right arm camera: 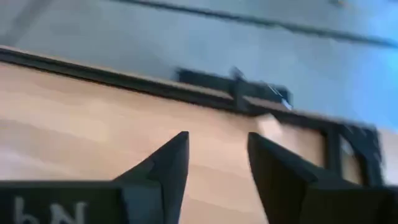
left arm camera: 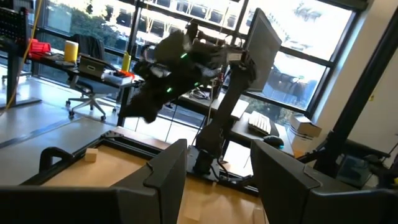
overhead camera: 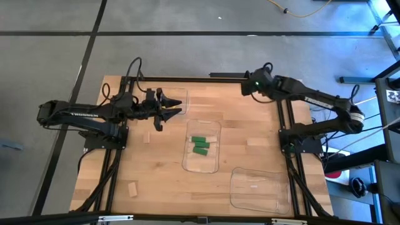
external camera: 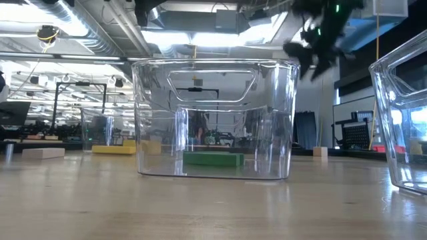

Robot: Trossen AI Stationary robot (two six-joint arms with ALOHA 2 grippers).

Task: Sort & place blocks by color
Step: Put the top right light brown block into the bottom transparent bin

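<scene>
I run my eye across the table (overhead camera: 156, 187) from its left edge. A pale wooden block (overhead camera: 132, 189) lies near the front-left corner, and a second tan block (overhead camera: 148, 137) sits further back, just in front of my left gripper (overhead camera: 167, 107). That gripper hangs over the back-left part of the table, above a clear tray (overhead camera: 178, 100) by the back edge, its fingers parted with nothing between them.

In the middle stands a second clear tray (overhead camera: 203, 147) with green blocks (overhead camera: 200, 145) already lying inside. From table height a yellow block (external camera: 115, 149) shows beyond that tray; I cannot place it in the overhead view. A third tray (overhead camera: 259, 187) sits empty near the front-right corner.

My right gripper (overhead camera: 250, 84) is up over the back edge toward the right; its fingers stand a little apart and I see nothing held. Its own camera shows a small pale block (right arm camera: 268, 126) against the back rail.

I judge these blocks light, rigid and not fragile, with flat faces and fairly smooth surfaces. I would pinch each across its two long flat sides at mid-length, squarely, so it does not twist out.
</scene>
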